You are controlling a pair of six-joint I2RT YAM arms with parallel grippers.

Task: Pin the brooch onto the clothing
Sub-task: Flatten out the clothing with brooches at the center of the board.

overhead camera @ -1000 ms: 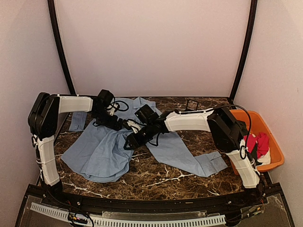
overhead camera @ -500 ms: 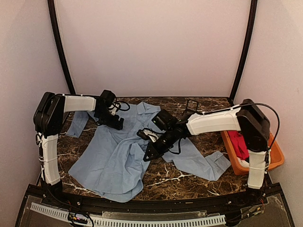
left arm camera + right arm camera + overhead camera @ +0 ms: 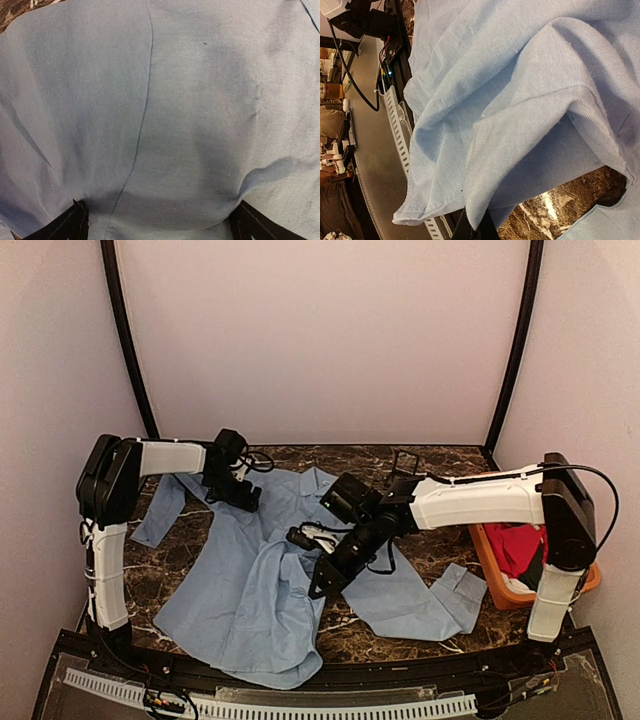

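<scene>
The clothing (image 3: 240,590), a light blue shirt, lies rumpled across the marble table (image 3: 400,628). My right gripper (image 3: 318,585) is shut on a raised fold of it near the middle. In the right wrist view the cloth (image 3: 495,75) drapes from the closed right gripper (image 3: 476,231). My left gripper (image 3: 245,498) rests on the shirt's upper left part. In the left wrist view the left gripper (image 3: 160,227) is open, its dark fingers (image 3: 74,225) far apart with smooth cloth (image 3: 200,100) bulging between them. The brooch does not show in any view.
An orange bin (image 3: 585,570) holding a red garment (image 3: 520,540) stands at the table's right edge. A small black frame (image 3: 405,460) stands at the back. The slotted front rail (image 3: 400,135) runs just beyond the shirt's near hem.
My right gripper closed on the shirt fold and drew it toward the near edge and right, dragging the shirt with it. The left gripper stayed open, almost in place.
</scene>
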